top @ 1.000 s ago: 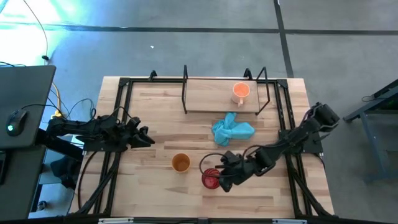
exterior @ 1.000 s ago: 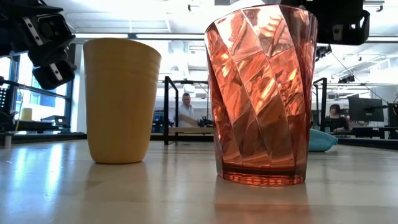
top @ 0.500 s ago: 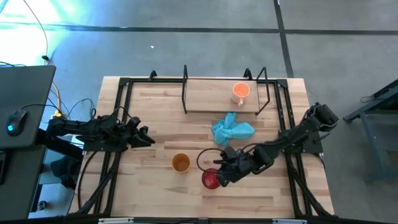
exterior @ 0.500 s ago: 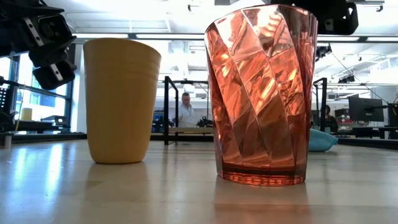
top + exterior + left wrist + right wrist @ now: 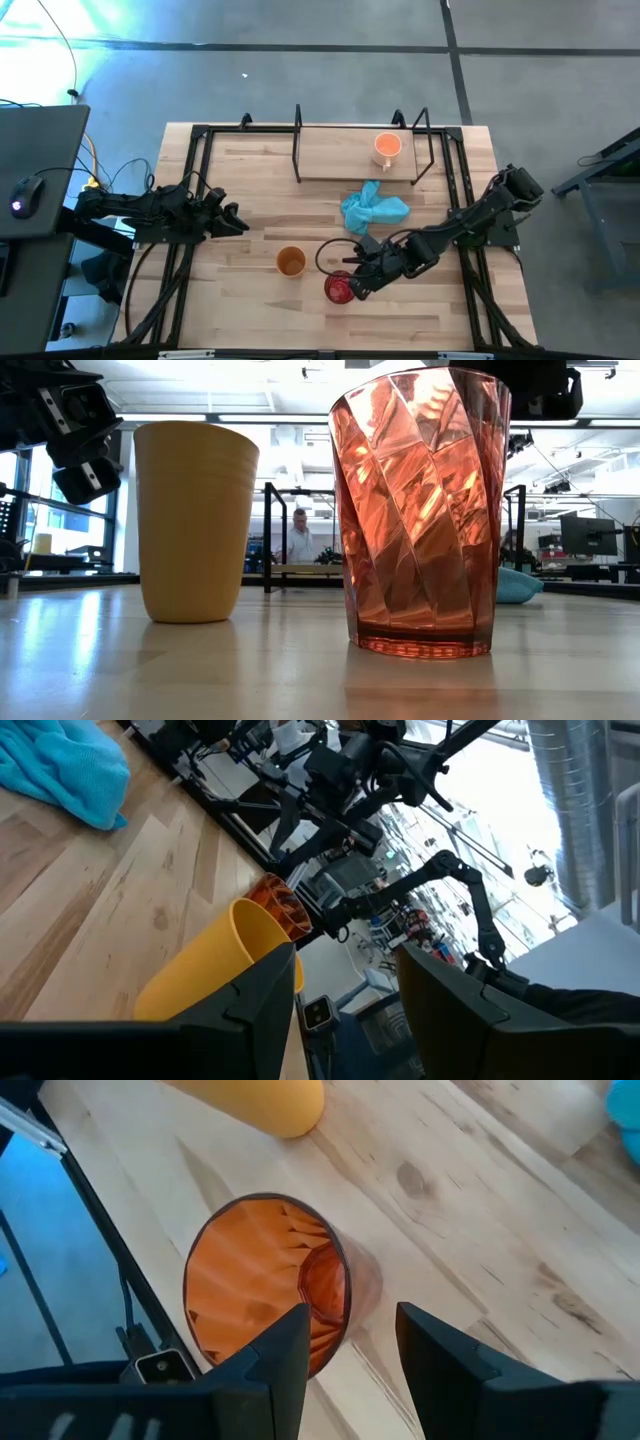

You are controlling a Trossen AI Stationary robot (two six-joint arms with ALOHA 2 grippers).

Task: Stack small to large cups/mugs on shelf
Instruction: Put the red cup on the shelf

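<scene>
The red translucent cup stands upright on its base near the table's near edge. My right gripper hovers open just above it, over its right side, without touching it. The amber-orange cup stands upright to the red cup's left. The pale orange mug stands on the right part of the shelf at the far edge. My left gripper waits open at the table's left, pointing toward the amber cup.
A crumpled light blue cloth lies between the shelf and the cups. Black frame rails run along the table's left and right sides. People sit in the room behind the table in the low view. Bare wood lies between the left gripper and the shelf.
My right gripper has shifted a little toward the far edge over the red cup, staying open. Both cups and the left arm have kept still.
</scene>
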